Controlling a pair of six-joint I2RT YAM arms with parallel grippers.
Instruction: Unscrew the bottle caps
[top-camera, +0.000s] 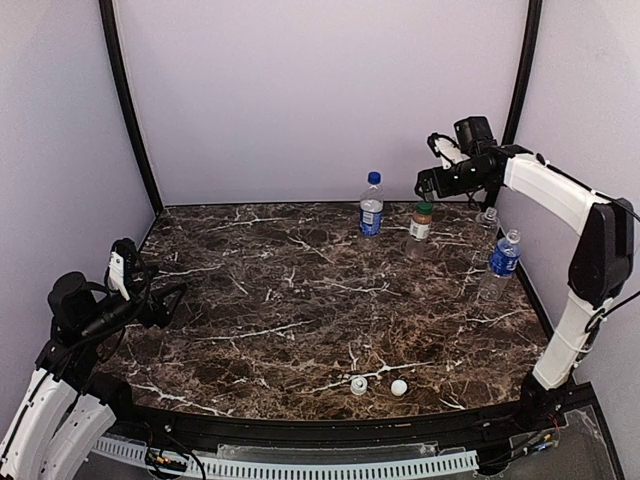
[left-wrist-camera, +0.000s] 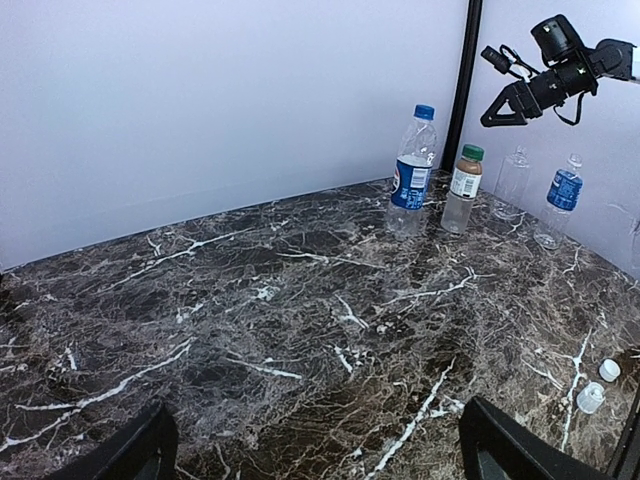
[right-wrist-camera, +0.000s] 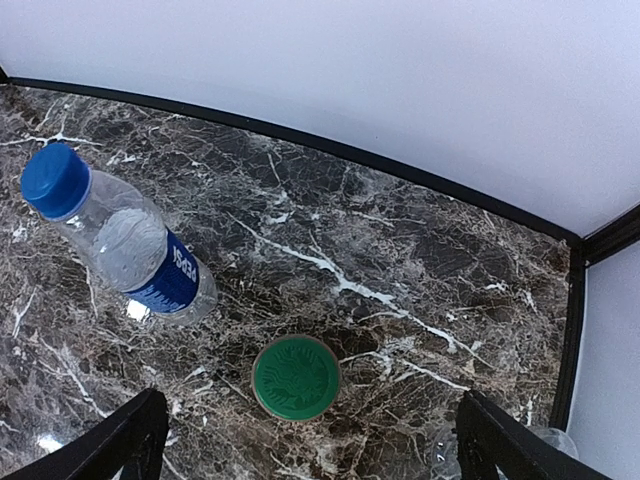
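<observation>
Four bottles stand at the back right. A blue-label bottle (top-camera: 371, 212) has a blue cap (top-camera: 374, 178). A tan-label bottle (top-camera: 420, 228) has a green cap (top-camera: 423, 209). A plain bottle (top-camera: 489, 218) and a second blue-label bottle (top-camera: 503, 258) show no caps. Two white caps (top-camera: 358, 385) (top-camera: 399, 387) lie near the front edge. My right gripper (top-camera: 424, 187) is open and empty, hovering above the green cap (right-wrist-camera: 295, 377), with the blue cap (right-wrist-camera: 55, 180) to its left. My left gripper (top-camera: 168, 300) is open and empty, raised over the left side of the table.
Pale walls and black corner posts (top-camera: 520, 70) close in the back and sides, and the plain bottle stands close to the right wall. The dark marble table (top-camera: 280, 320) runs to a black front rail (top-camera: 330, 425).
</observation>
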